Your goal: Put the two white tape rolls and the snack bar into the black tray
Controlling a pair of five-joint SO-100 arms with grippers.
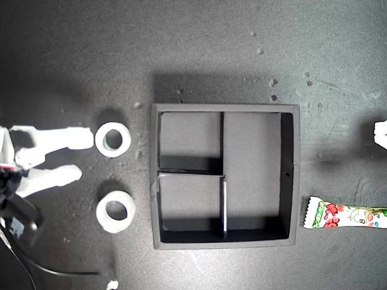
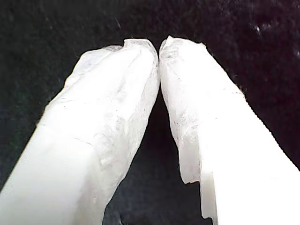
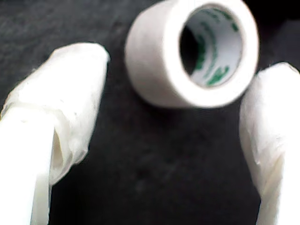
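Observation:
The black tray [image 1: 225, 109] sits mid-table with nothing in its compartments. Two white tape rolls lie towards the exterior view's left of it, one [image 1: 113, 139] farther back and one [image 1: 115, 212] nearer the front. My second gripper [image 1: 84, 156] is open at the exterior view's left, one fingertip [image 1: 87, 138] right beside the farther roll. In the second wrist view a tape roll [image 3: 154, 61] lies just past the open second gripper [image 3: 185, 65], nearer one finger. The snack bar [image 1: 344, 215] lies at the exterior view's right. My first gripper [image 2: 159, 47] is shut on nothing over dark table.
A white part of an arm [image 1: 381, 134] shows at the exterior view's right edge, above the snack bar. A black cable [image 1: 36, 266] runs along the exterior view's lower left. Small crumbs [image 1: 272, 81] dot the dark table behind the tray.

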